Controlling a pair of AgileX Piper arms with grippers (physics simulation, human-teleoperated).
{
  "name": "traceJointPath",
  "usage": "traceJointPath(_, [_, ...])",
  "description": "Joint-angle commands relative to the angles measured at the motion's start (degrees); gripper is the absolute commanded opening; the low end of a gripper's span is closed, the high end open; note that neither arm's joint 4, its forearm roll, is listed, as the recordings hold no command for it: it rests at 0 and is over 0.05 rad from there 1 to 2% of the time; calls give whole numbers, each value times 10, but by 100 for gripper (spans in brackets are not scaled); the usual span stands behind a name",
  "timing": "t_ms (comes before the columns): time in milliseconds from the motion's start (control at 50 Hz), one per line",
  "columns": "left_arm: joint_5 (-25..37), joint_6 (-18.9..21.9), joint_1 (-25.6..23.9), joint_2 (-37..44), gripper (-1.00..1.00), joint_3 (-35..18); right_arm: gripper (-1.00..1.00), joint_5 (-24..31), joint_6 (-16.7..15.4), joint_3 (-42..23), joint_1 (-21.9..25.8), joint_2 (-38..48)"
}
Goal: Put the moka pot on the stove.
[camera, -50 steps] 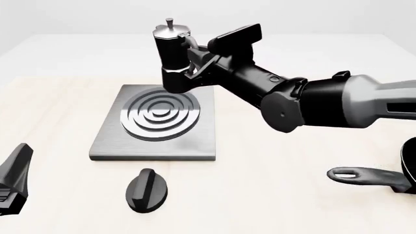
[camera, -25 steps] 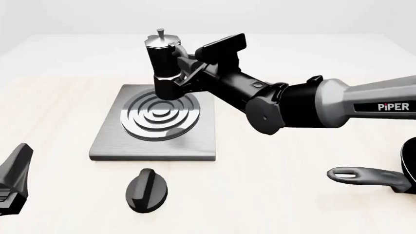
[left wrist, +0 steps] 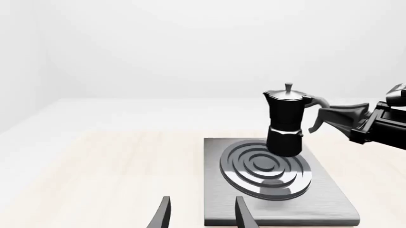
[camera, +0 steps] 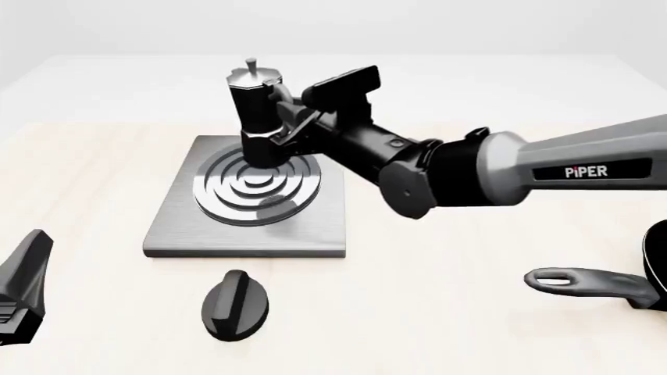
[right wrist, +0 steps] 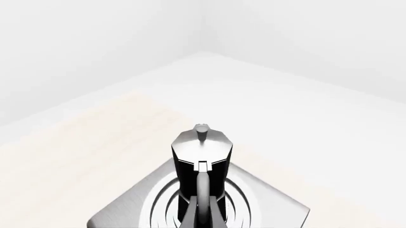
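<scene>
Right claw (camera: 287, 125) grips the pot (camera: 256, 117) by its handle, hanging just above the stove (camera: 172, 226); let go too high or tilted and it topples off the burner (camera: 256, 187), while the left claw (left wrist: 199, 214) sits open.

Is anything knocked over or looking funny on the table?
Nothing looks knocked over or broken. The moka pot is upright, held by its handle in the right hand over the stove. The black knob sits on the table in front of the stove, off it, which may be normal.
</scene>
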State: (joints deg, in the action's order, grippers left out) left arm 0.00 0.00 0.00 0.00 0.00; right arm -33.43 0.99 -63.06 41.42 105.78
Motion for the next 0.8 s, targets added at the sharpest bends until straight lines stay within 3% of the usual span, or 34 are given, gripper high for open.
traceJointPath(20, [0, 0, 0, 0, 100, 0, -100, -4, 6, -12, 0, 8])
traceJointPath(800, [0, 0, 0, 0, 100, 0, -100, -15, 19, -36, 5, 62])
